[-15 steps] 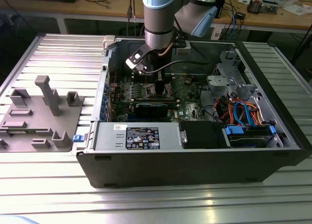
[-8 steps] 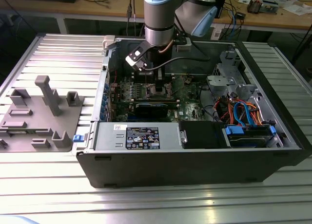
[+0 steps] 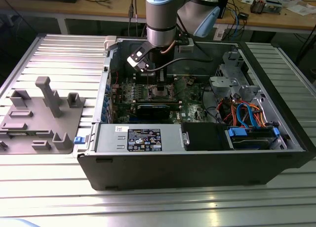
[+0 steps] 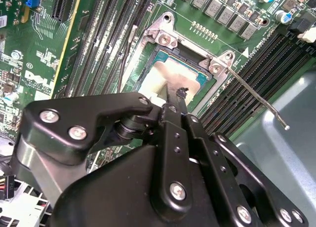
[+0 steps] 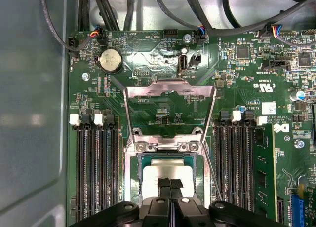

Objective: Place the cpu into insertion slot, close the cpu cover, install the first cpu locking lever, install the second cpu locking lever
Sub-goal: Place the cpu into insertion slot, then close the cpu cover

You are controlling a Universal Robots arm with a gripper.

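Observation:
The cpu (image 5: 165, 169) lies flat in the insertion slot (image 5: 132, 173), its silver-grey top showing in both wrist views (image 4: 170, 71). My gripper (image 5: 170, 183) is shut, its fingertips together right over the cpu's middle (image 4: 177, 96); I cannot tell whether they touch it. The cpu cover (image 5: 170, 89) stands swung open, away from the slot. One thin locking lever (image 4: 256, 96) sticks out free beside the slot, and another thin lever (image 4: 126, 59) rises on the opposite side. In the exterior view the arm reaches down into the open computer case with the gripper (image 3: 158, 81) above the slot (image 3: 160, 92).
Rows of memory slots (image 5: 94, 172) flank the slot on both sides. The case holds a silver-grey power-supply box (image 3: 205, 135), a long black card (image 3: 153, 110) and a drive bay with blue and orange cables (image 3: 247, 116). A grey fixture (image 3: 42, 113) stands on the table at the exterior view's left.

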